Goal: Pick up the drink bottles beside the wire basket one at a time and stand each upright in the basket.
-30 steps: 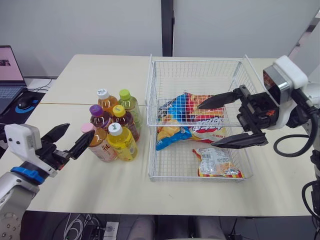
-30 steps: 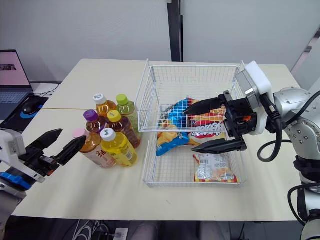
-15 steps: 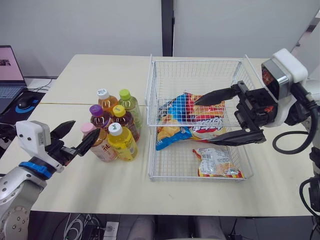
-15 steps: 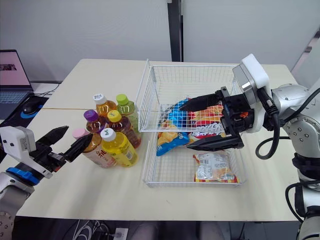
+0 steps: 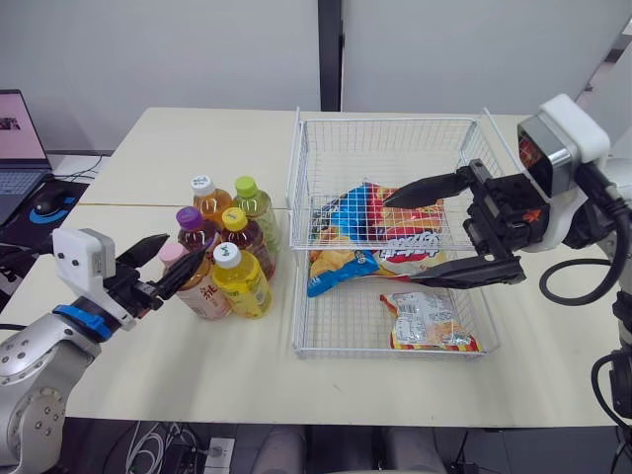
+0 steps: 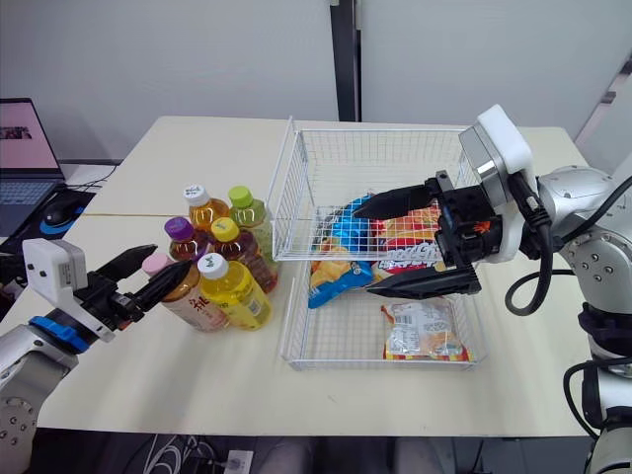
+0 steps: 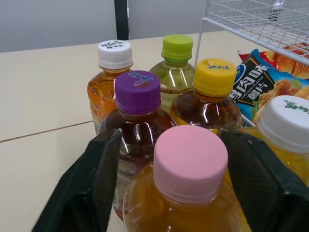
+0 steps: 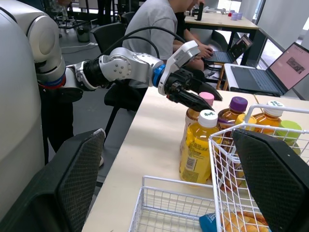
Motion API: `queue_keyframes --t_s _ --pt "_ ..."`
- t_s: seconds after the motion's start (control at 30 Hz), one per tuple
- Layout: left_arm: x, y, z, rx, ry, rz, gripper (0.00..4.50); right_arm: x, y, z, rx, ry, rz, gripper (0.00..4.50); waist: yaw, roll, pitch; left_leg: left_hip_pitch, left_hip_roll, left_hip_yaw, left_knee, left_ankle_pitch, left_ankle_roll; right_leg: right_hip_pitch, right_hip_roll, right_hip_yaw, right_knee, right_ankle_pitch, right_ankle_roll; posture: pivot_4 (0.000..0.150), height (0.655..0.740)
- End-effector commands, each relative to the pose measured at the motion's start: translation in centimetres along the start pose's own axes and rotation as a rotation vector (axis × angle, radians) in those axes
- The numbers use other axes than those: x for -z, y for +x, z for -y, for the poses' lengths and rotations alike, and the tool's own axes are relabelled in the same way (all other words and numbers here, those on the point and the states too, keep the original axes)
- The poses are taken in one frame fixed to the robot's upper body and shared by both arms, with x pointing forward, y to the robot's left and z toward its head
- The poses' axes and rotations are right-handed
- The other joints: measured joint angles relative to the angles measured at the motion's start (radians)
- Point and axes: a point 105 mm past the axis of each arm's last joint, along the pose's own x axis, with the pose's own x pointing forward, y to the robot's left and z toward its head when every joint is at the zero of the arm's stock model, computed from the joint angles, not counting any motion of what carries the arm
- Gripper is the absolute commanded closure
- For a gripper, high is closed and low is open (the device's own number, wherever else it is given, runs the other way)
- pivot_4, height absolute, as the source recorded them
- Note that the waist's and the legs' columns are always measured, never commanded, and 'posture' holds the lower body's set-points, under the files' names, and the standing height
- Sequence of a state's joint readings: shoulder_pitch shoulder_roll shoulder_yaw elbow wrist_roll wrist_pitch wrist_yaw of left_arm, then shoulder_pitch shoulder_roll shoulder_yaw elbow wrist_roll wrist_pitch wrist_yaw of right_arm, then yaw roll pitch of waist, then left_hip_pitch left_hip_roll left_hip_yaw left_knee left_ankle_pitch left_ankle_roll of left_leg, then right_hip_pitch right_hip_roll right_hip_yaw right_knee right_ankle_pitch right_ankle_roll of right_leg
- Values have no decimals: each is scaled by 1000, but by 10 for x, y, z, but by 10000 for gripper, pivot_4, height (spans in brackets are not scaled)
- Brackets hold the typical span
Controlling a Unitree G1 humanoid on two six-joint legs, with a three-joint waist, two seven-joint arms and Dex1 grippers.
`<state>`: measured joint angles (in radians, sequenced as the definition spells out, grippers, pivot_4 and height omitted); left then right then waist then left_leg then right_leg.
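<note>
Table surface carries a wire basket with snack bags lying in it. Right gripper hangs over the basket, reaching in from three o'clock, its fingers spread wide and empty. Left gripper sits at eight o'clock of the bottle cluster, parted, its two fingers flanking the pink-capped bottle without clamping it. Six drink bottles stand upright and bunched on the table at nine o'clock of the basket, just beside its wall, all outside it. The pink-capped one stands at the cluster's seven o'clock corner.
</note>
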<state>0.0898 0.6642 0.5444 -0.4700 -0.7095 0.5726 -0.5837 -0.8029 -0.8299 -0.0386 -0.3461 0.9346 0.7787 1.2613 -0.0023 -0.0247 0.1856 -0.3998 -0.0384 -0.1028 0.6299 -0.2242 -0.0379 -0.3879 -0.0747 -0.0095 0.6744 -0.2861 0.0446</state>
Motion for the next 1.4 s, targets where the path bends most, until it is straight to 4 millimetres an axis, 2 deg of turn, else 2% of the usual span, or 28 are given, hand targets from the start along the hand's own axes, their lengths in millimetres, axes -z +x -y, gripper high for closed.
queue_keyframes --t_s 0.03,0.1,0.4,0.6,0.83,1.03,1.23,1.4 --pt "-10 2 0 12 50 29 25099 -11 -4 -4 9 -46 12 0 0 0 0 0 0 0 0 0 0 0 0 0 0 0 0 1500 7400" --pt "-9 1 1 15 54 26 31392 -12 -4 -4 12 -46 11 0 -1 0 0 0 0 0 0 0 0 0 0 0 0 0 0 1500 7400" --pt "-15 -14 7 28 87 27 31372 -12 -6 -2 42 -60 6 0 -3 0 0 0 0 1 -1 0 0 0 0 1 -1 0 0 1500 7400" --pt "-50 -30 1 41 149 43 31372 -11 -9 9 108 -71 -7 0 -2 0 1 -1 1 0 -1 0 0 -1 1 0 -1 0 0 1500 7400" --pt "-85 -44 6 120 149 11 31372 -11 -12 14 105 -95 -16 0 -2 0 1 -1 1 0 -1 0 0 -1 1 0 -2 0 0 1500 7400" --pt "-142 -52 -3 154 131 73 31372 -13 -15 18 113 -93 -31 0 -4 -1 4 -1 3 -1 -1 0 0 -1 3 -1 -2 0 -1 1500 7400" --pt "-191 -43 -4 226 155 142 31372 -12 -16 21 152 -79 -53 0 -10 0 6 -1 2 0 -2 0 0 -2 3 -1 -2 -1 -1 1500 7400" --pt "-209 -23 9 349 142 171 31372 -7 -20 25 225 -83 -94 0 -12 -1 7 -1 1 1 -2 0 0 -2 3 -1 -2 -1 0 1500 7400"
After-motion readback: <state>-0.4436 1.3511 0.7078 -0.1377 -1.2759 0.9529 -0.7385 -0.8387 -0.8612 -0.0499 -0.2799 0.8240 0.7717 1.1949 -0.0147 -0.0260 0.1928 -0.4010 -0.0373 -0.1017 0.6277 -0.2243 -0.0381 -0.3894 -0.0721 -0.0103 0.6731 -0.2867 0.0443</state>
